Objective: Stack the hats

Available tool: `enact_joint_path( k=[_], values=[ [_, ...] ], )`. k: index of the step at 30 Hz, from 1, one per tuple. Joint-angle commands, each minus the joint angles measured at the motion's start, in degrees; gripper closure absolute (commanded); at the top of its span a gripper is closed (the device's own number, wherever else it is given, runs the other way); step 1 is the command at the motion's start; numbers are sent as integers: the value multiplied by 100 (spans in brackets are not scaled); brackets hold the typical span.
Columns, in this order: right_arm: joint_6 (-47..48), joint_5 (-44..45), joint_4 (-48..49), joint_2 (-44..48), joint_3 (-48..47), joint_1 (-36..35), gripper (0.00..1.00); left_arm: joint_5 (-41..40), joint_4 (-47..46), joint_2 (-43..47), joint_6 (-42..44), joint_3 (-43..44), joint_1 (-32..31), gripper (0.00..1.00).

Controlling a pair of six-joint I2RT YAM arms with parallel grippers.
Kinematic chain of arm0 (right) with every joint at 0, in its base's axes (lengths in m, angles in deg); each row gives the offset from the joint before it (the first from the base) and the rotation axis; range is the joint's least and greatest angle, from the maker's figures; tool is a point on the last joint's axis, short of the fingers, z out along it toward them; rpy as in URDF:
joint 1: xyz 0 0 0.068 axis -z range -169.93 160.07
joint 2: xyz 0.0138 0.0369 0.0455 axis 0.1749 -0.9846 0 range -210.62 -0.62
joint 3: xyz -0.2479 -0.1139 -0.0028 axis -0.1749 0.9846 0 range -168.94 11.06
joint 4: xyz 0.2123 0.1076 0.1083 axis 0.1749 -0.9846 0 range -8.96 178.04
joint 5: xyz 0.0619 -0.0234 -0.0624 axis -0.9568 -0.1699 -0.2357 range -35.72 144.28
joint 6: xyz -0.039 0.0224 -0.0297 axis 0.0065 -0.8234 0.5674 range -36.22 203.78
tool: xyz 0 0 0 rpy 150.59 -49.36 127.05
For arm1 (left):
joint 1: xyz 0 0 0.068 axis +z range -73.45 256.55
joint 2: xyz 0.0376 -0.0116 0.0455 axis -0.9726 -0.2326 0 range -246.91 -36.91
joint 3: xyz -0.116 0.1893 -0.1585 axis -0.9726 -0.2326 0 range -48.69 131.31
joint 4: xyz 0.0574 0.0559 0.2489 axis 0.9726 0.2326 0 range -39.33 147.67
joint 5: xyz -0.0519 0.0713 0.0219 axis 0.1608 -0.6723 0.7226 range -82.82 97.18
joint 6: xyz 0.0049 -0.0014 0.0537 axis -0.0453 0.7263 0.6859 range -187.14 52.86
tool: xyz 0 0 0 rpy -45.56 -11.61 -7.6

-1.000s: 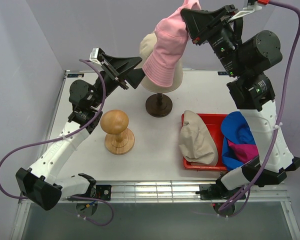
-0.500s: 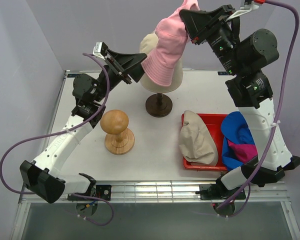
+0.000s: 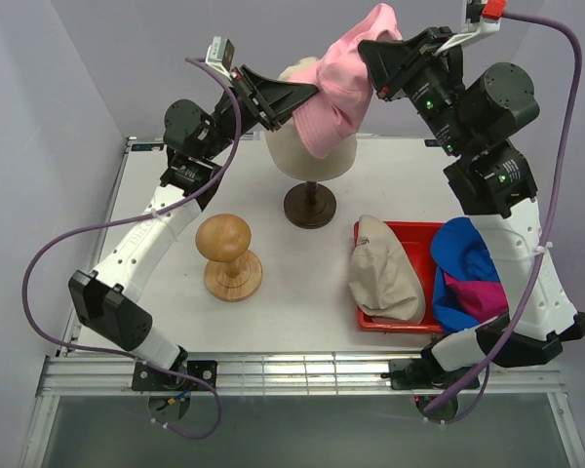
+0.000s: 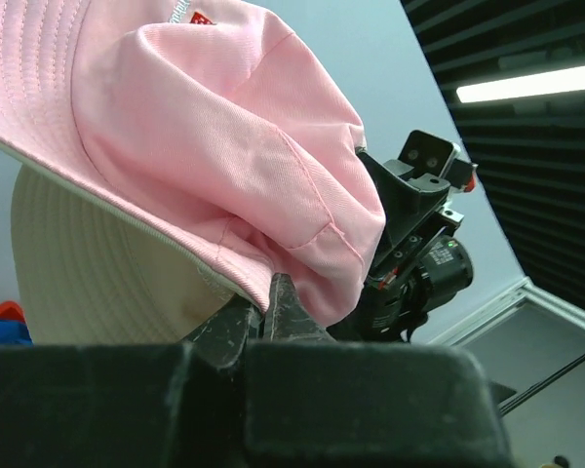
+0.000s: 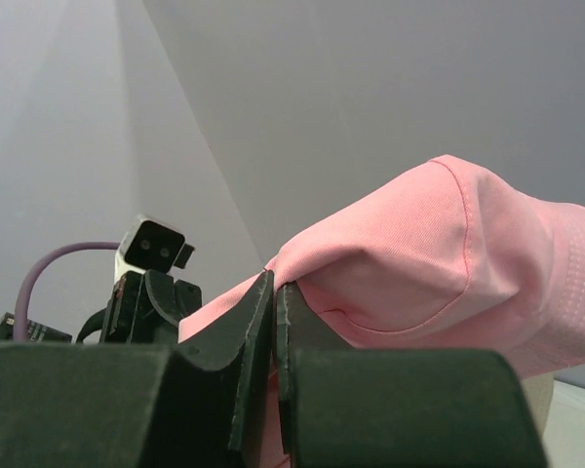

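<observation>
The light pink bucket hat [image 3: 343,83] hangs above the cream bucket hat on its stand, stretched between both grippers. My left gripper [image 3: 312,95] is shut on its left brim edge; in the left wrist view the jaws [image 4: 263,304] pinch the pink fabric [image 4: 224,127]. At the hat's upper right side my right gripper [image 3: 375,56] is shut on the fabric, as the right wrist view shows [image 5: 276,292]. The beige bucket hat [image 3: 385,268] lies in the red tray [image 3: 402,232]. Beside it lie the blue cap [image 3: 463,252] and the magenta cap [image 3: 480,294].
A round-topped wooden hat block [image 3: 229,255] stands at the left of the table. The cream bucket hat sits on a dark round stand [image 3: 310,206] at the middle back. Grey walls close in the back and both sides.
My left gripper rose toward the pink hat and shut on its brim. The hat now sits more spread over the cream bucket hat. The right gripper shifted slightly.
</observation>
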Motion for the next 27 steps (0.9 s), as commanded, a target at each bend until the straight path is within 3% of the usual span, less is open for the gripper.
enact_joint_path(
  k=[1,10,20,27],
  values=[
    [339,338,-73,276,-18,8,92,324,60,-106,487,568,-10,100],
    [726,821,-293,233,-53,8,92,702,482,-783,1410,1692,8,100],
    [884,1076,-267,-286,-484,8,92,97,526,-880,1866,1650,192,100],
    [893,1182,-56,-558,-449,8,87,105,439,-1012,2078,1747,727,100]
  ],
)
